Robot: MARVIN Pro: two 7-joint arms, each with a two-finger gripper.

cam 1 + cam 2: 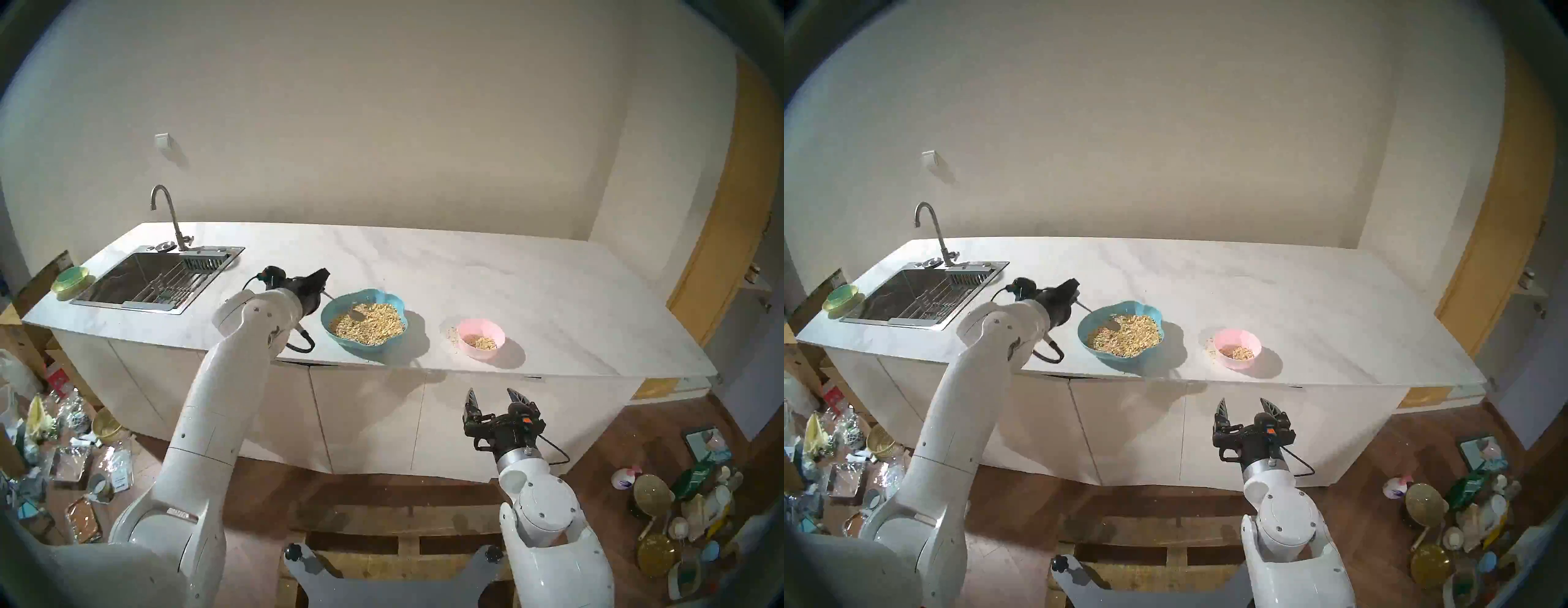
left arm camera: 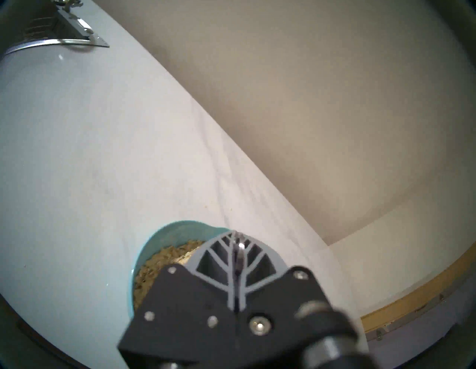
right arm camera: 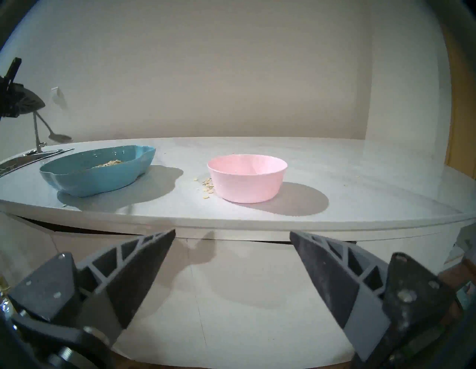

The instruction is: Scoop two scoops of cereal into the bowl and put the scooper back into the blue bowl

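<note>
Left gripper (image 1: 324, 278) clamped on spoon (image 1: 358, 314) handle, head over cereal (image 1: 373, 325) in teal bowl (image 1: 335, 306). Pink bowl (image 1: 492, 329), 3 o'clock, holds some. Right gripper (image 1: 496, 397) agape, idle. Likely next: dip or release.

Silver scooper (image 1: 358, 314) hangs over cereal (image 1: 368, 323) in blue bowl (image 1: 335, 304).

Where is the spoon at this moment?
The spoon is clamped by its handle in the left gripper, at the head view's centre-left. Its head hangs above the cereal in the blue bowl, as the right wrist view shows.
</note>
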